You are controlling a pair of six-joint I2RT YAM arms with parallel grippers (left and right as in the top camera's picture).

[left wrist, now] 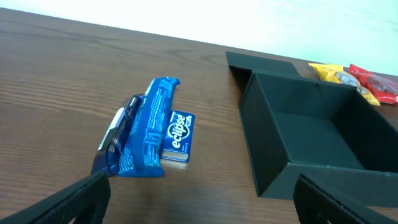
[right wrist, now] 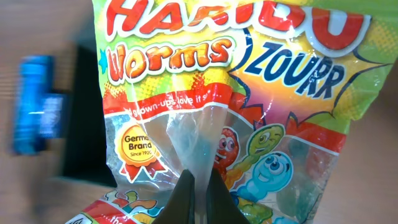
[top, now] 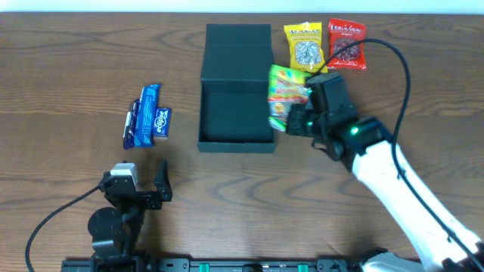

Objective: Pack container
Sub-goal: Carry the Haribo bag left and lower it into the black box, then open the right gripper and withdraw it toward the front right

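Green-yellow gummy bag [top: 286, 94] clamped in right gripper [right wrist: 199, 186], hanging over right wall of open container [top: 236, 143] mid-table. Shift it left past the wall, lower inside, then release. Idle left gripper [top: 144, 177] spread apart.

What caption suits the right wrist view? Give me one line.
Haribo worms bag pinched in the right gripper, held beside the open container.

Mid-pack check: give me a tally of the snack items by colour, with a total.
Blue: 2, the blue packet and the Eclipse gum
Yellow: 1, the yellow bag
Red: 1, the red bag
Green: 1, the Haribo bag, held in the right gripper
Dark: 1, a dark item against the blue packet, kind unclear
Total: 6
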